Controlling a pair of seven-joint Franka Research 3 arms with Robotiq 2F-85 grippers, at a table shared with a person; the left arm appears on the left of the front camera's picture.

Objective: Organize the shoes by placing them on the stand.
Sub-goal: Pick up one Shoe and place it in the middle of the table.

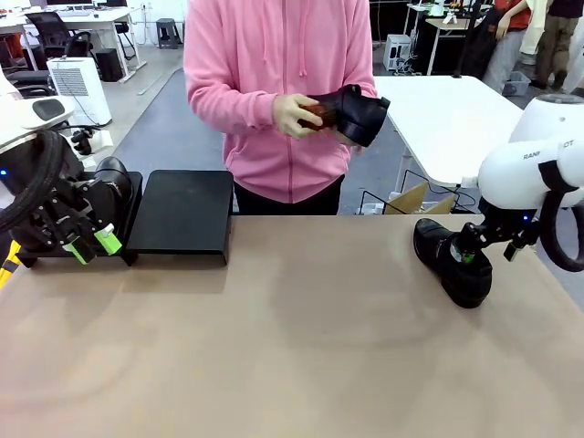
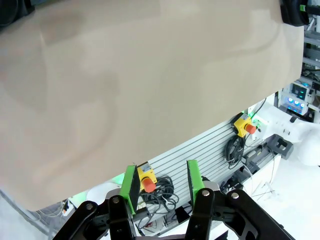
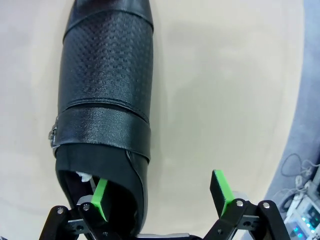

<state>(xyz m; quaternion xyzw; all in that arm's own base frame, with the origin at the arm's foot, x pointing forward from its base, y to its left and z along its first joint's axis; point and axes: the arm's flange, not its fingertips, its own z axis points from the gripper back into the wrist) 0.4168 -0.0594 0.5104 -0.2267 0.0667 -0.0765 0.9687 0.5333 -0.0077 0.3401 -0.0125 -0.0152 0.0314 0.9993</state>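
Where sorted by size — table (image 1: pixel 292 365): one. Stand (image 1: pixel 182 214): two units, far left. Shoes: three counted — stand shoe (image 1: pixel 114 176) on left unit, held shoe (image 1: pixel 358 114) with person (image 1: pixel 274 73), table shoe (image 3: pixel 105 90) at right, long axis running away from right gripper (image 3: pixel 160 189), heel nearest. Its jaws wide, one finger inside heel opening, unclamped. Left gripper (image 2: pixel 162 182) half-spread, empty, beside stand.

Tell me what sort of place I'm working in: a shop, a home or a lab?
Most likely a robotics lab or open workshop, not a shop. Behind the person stand a white work table and office chairs; beyond the tan tabletop, the left wrist view shows yellow emergency-stop buttons and coiled cables.
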